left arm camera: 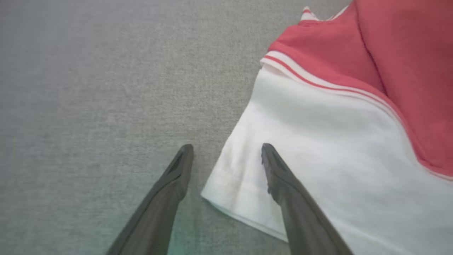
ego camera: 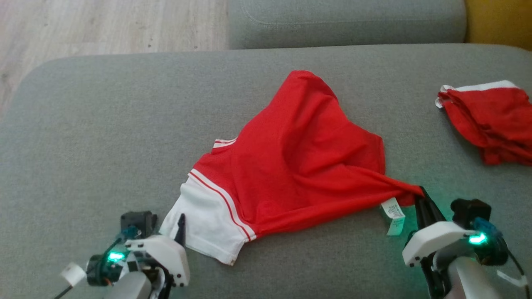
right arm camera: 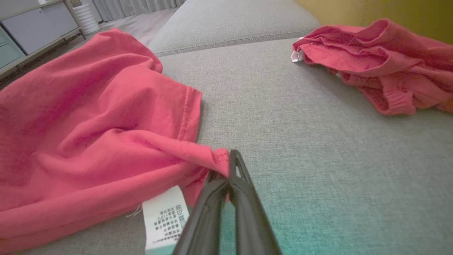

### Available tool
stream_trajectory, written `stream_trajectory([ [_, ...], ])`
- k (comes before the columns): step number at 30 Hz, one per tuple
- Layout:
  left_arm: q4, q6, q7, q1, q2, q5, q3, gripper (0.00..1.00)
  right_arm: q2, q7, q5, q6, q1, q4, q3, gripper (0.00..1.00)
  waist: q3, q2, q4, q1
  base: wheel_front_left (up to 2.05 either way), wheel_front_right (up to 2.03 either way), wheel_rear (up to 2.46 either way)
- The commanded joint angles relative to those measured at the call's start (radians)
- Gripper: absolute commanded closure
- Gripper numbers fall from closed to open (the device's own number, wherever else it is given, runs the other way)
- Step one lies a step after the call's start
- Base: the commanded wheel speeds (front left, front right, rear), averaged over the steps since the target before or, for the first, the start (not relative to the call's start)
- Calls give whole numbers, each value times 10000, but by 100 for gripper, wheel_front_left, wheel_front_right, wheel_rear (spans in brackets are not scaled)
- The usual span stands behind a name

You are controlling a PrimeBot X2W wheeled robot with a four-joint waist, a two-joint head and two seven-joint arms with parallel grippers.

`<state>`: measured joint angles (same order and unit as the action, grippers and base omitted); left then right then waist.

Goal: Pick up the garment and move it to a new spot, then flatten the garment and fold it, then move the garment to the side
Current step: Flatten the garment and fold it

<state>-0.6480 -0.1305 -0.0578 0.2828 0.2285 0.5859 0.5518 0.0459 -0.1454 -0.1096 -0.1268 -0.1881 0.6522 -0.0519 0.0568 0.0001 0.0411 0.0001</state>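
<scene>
Garment (ego camera: 291, 166) is laid out on the grey sofa cushion (ego camera: 104, 124), roughly mid-cushion. Its near edge runs left to right between the two arms, and the rest is bunched up into a peak on the far side.

Right end effector (ego camera: 422, 194) is clamped tight on the red corner at the right end. You can see the cloth pulled into a taut rope going into it, with the care label (ego camera: 392, 214) hanging just beside it.

Left end effector (left arm camera: 227, 148) is spread apart and holding nothing. In the left wrist view one finger is over bare cushion and the other over the white sleeve (ego camera: 203, 220), so the sleeve's outer edge runs right between them.

So the bit that matters is that the left arm is basically on top of the sleeve corner already. My guess is it needs to drop and close on that edge, then both arms can tension the long axis to flatten it out.

Another red pile (ego camera: 490, 120) sits well off to the right, past the right arm, so I'd watch that when dragging sideways.
</scene>
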Motion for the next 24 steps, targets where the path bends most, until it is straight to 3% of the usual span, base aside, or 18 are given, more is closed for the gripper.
stream_trajectory([
  [1,177,80,-10,510,52,87,-313,0,45,8,-69,-39,-88,-453,276,100,58,-1,-68,-1,0,0,0],
  [5,78,268,-463,304,58,148,-63,0,45,203,-158,-39,103,-914,297,100,81,-1,-126,-1,0,0,0],
  [6,104,313,-554,229,50,181,-16,7,45,240,-172,-39,150,-1008,291,100,73,-1,-131,-1,0,0,0],
  [9,225,372,-750,-8,32,228,127,68,44,329,-225,-39,284,-1247,271,100,33,-1,-116,-1,0,0,0],
  [11,381,357,-683,-130,20,236,157,100,44,373,-287,-39,356,-1380,282,100,-20,-1,-88,-1,0,0,0],
  [17,1094,139,183,-343,52,273,-116,100,44,428,-510,-39,487,-1719,255,100,-454,-1,16,-1,0,0,0],
  [24,3200,510,843,-720,-234,1641,-1209,100,44,569,-1014,-39,602,-2869,35,100,-1126,-1,35,-1,0,0,0],
])
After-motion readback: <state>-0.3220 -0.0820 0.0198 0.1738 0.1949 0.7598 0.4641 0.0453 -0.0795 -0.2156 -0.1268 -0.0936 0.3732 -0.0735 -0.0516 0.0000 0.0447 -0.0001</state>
